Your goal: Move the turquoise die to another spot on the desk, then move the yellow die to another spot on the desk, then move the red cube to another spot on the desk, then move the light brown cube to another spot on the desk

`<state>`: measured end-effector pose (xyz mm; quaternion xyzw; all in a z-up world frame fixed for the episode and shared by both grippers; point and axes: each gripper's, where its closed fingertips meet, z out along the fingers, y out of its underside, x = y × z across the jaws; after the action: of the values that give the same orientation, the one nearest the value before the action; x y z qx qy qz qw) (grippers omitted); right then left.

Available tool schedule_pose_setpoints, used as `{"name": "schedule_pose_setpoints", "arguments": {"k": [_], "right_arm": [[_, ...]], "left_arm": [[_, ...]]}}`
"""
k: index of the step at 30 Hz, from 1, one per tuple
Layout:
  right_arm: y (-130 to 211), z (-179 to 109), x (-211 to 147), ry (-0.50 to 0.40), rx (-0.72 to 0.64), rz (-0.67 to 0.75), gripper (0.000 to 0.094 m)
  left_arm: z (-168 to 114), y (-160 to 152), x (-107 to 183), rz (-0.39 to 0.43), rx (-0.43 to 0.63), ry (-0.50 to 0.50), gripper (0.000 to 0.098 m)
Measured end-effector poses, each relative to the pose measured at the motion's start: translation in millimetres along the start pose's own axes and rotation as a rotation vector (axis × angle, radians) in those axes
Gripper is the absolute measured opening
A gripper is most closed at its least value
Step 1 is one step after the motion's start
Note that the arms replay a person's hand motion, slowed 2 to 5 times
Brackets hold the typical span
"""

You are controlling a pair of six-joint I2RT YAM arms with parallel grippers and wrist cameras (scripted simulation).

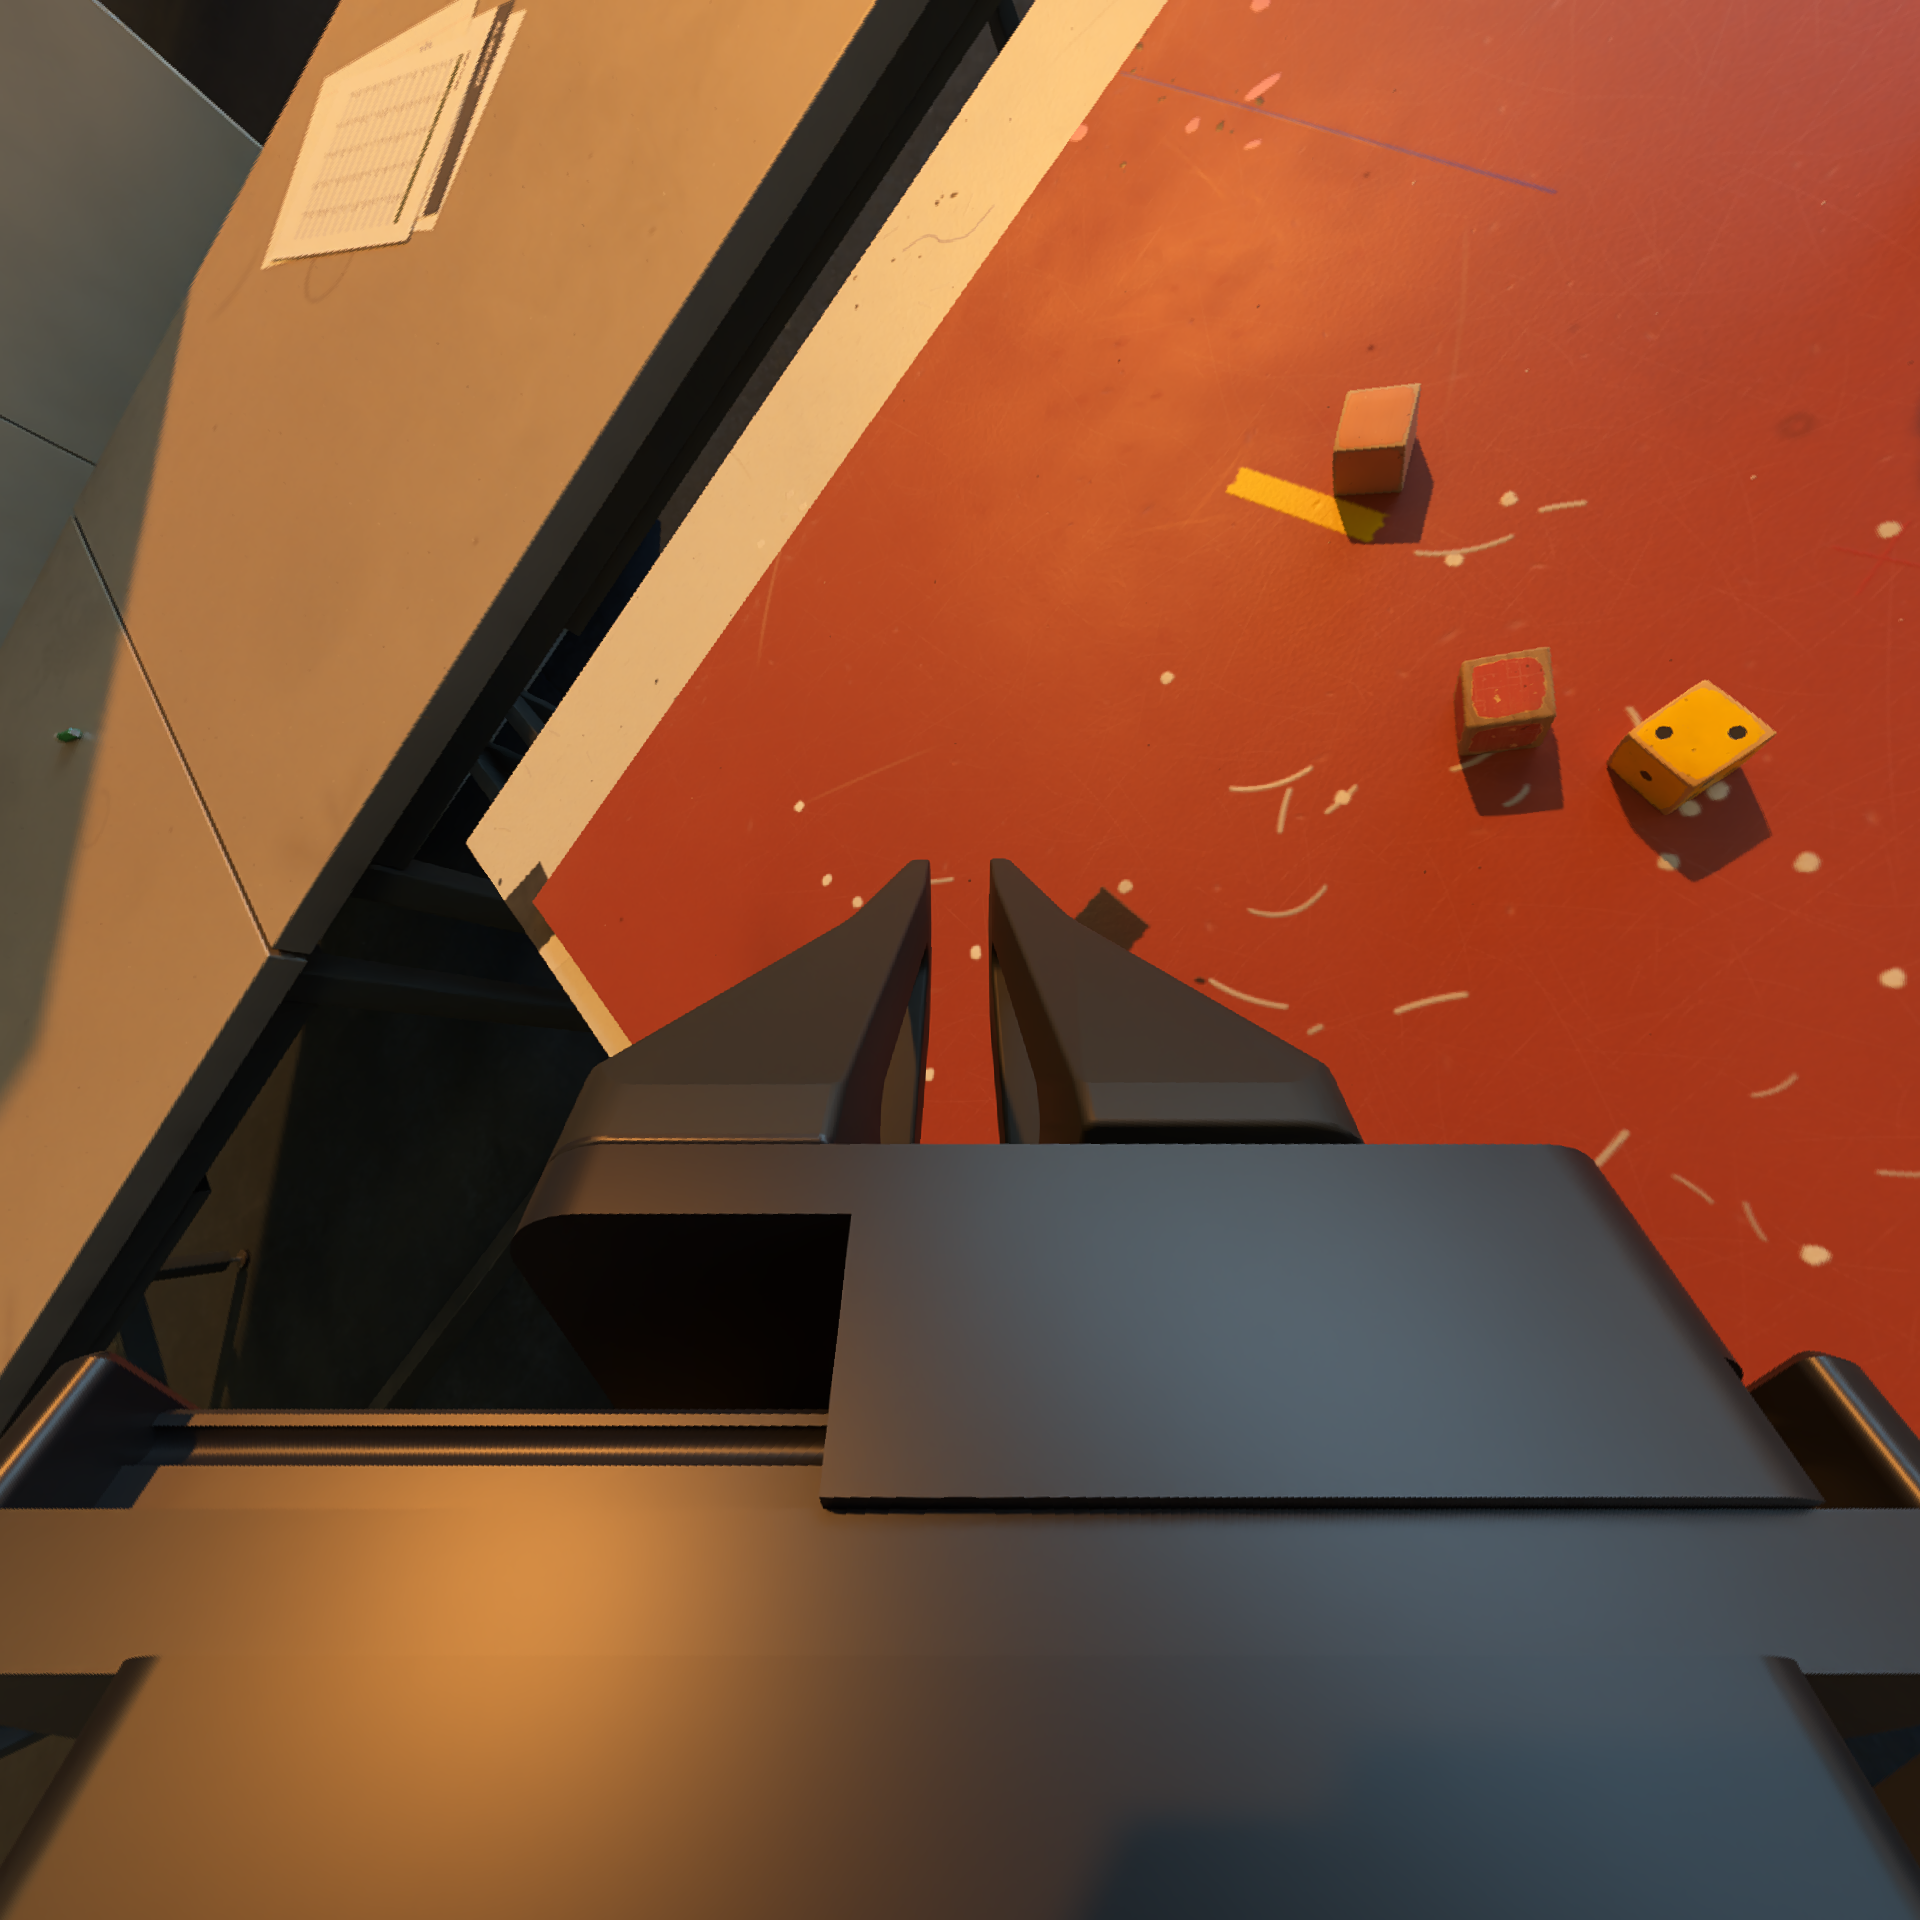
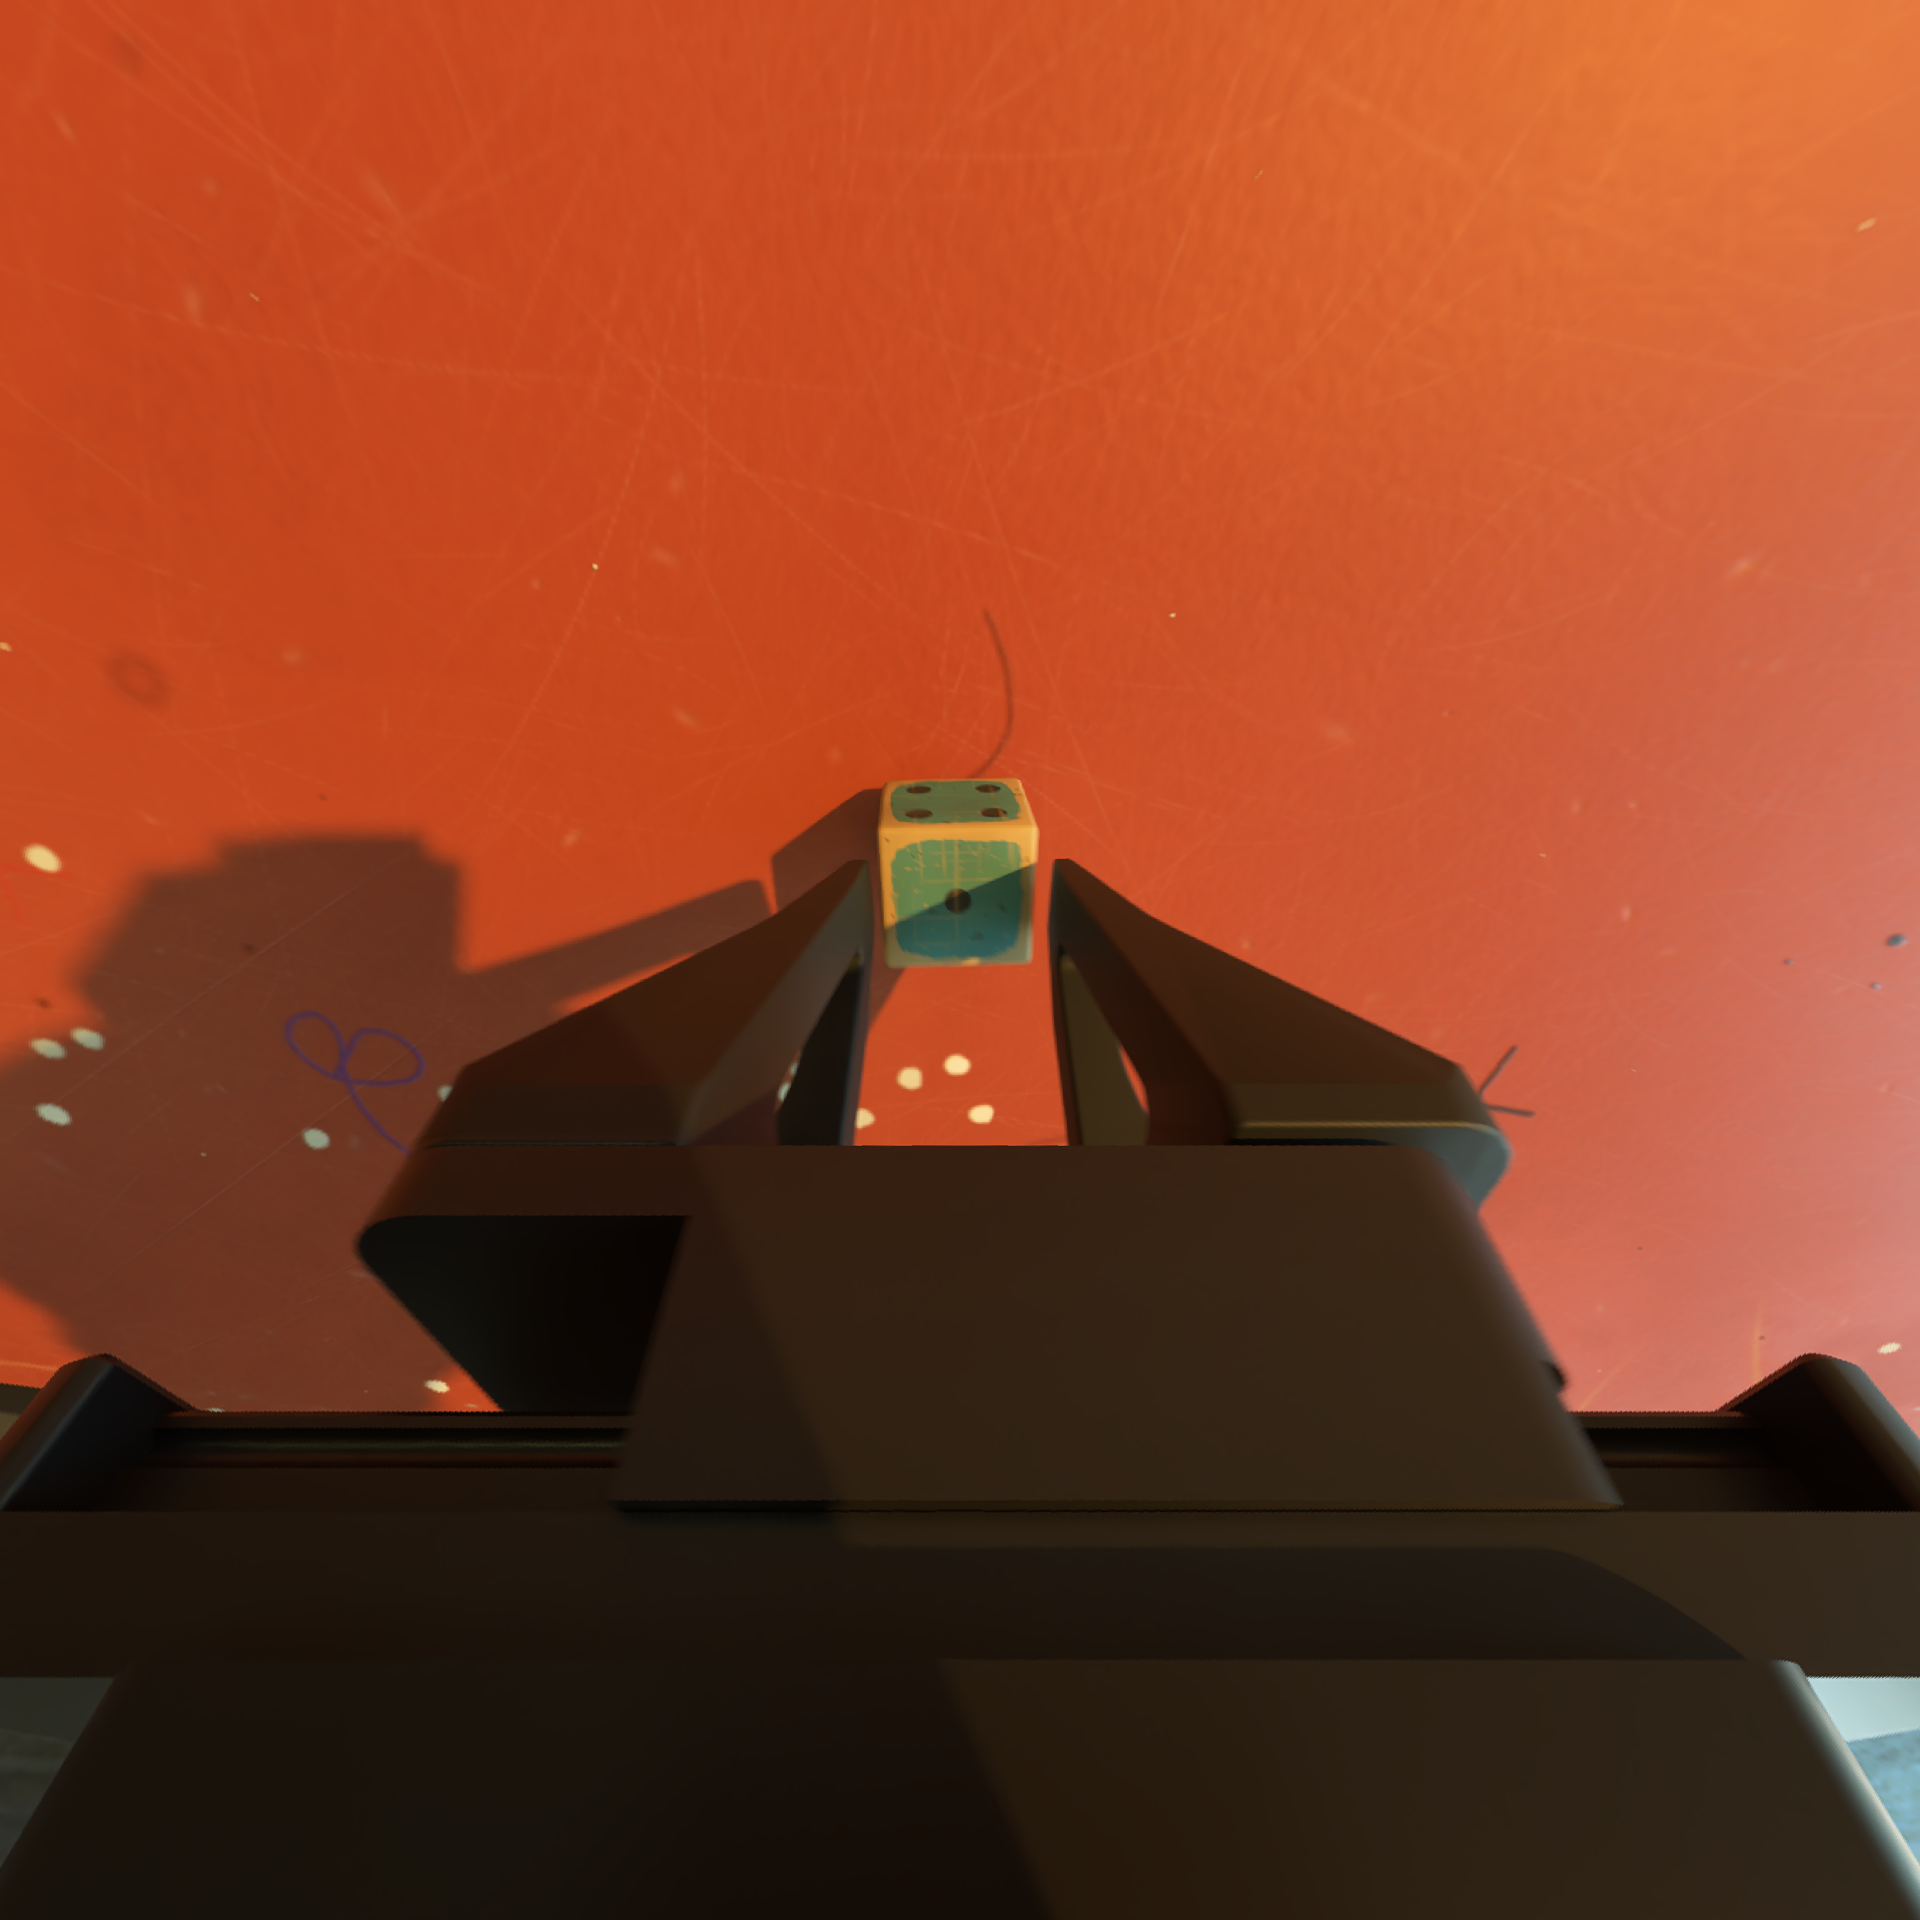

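In the right wrist view, the turquoise die (image 2: 956,883) sits on the red desk (image 2: 935,364) between the fingertips of my right gripper (image 2: 961,868). The jaws are open, with a narrow gap on each side of the die. In the left wrist view, the light brown cube (image 1: 1377,436), the red cube (image 1: 1507,696) and the yellow die (image 1: 1691,740) rest on the desk, ahead and to the right of my left gripper (image 1: 959,868). The left gripper is slightly open and empty, held above the desk near its left edge.
A strip of yellow tape (image 1: 1299,502) lies by the light brown cube. The desk's pale left edge (image 1: 831,416) borders a dark gap. Beyond it stands a brown table (image 1: 468,468) with a sheet of paper (image 1: 395,135).
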<state>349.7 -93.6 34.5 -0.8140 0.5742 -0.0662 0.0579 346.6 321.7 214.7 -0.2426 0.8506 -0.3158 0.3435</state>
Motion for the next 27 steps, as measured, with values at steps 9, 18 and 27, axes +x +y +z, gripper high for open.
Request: {"name": "schedule_pose_setpoints", "arguments": {"k": [9,18,27], "right_arm": [[-29.6,-75.9,-7.0,0.083,0.273,-0.04,0.0374],[-57.6,-133.8,-110.7,0.021,0.497,-0.4,0.0371],[-37.5,-76.8,-227.9,-0.208,0.41,-0.877,0.0385]], "left_arm": [[-1.8,2.5,-4.8,-0.011,-0.003,-0.009,0.0093],[1.2,6.7,-6.3,-0.012,-0.022,-0.011,0.0093],[3.3,7.6,-5.5,-0.005,-0.036,-0.011,0.0094]]}}
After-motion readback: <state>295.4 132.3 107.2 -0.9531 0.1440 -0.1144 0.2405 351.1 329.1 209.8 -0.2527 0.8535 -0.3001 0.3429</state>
